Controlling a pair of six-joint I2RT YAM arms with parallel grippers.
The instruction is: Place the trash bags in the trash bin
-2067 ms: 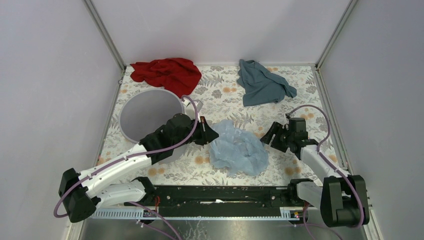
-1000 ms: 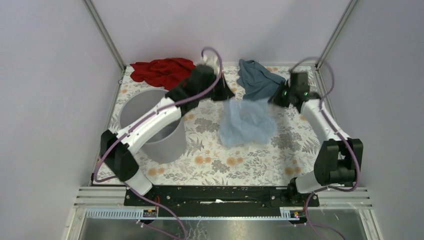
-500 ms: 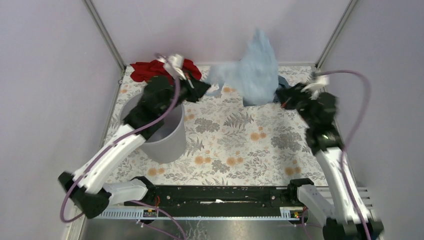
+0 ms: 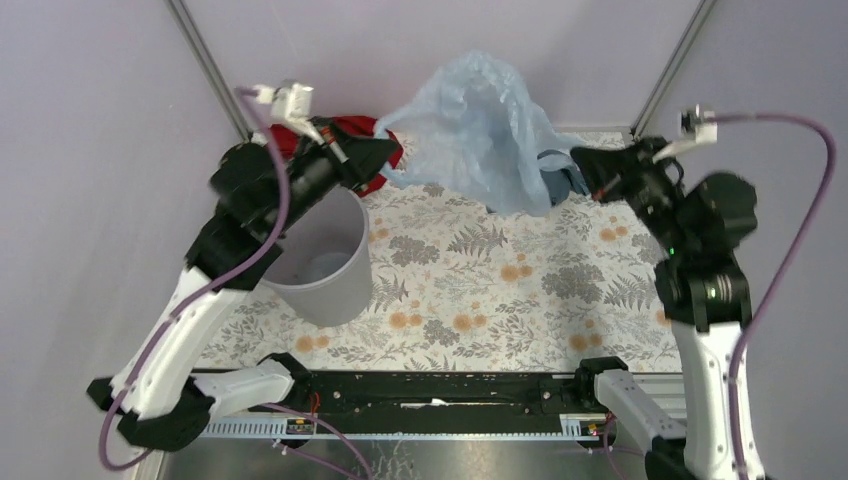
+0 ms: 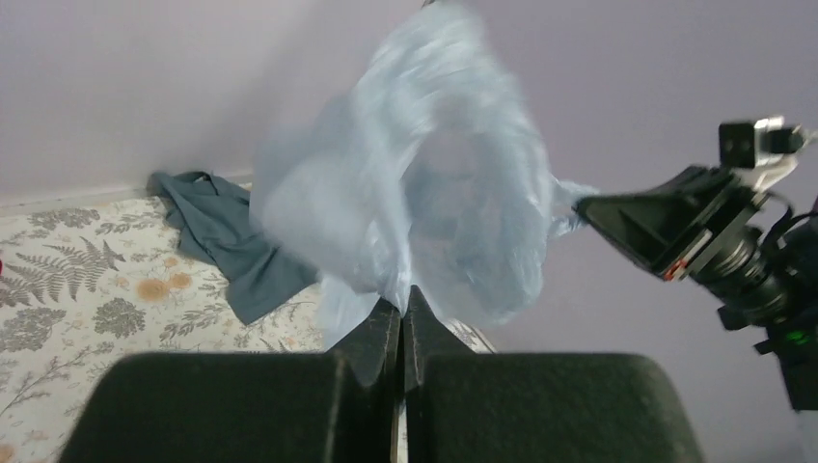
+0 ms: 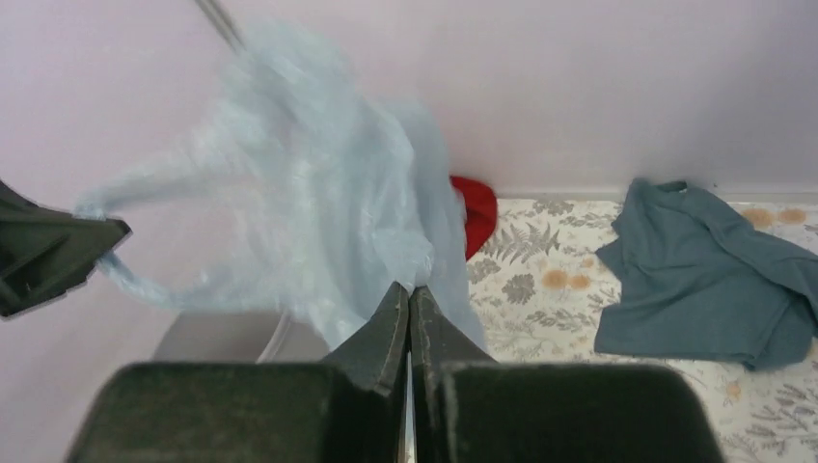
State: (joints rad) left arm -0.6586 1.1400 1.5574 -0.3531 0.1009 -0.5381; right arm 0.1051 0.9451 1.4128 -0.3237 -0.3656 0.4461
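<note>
The grey bin [image 4: 325, 275] stands at the left of the table [image 4: 480, 290], its far rim covered by the left arm [image 4: 200, 310]. Just right of it, the left gripper [image 4: 390, 152] is pinched tight on 1 edge of the bag [image 4: 480, 125]. The bag hangs in the air between the 2 arms, right of the bin: thin, pale blue, see-through, wrinkled, puffed open. The right gripper [image 4: 582, 160] is clamped on its other edge. Both wrist views blur the bag. From above, it hides most of the teal cloth [image 6: 704, 270], and the left arm most of the red cloth [image 6: 475, 214].
</note>
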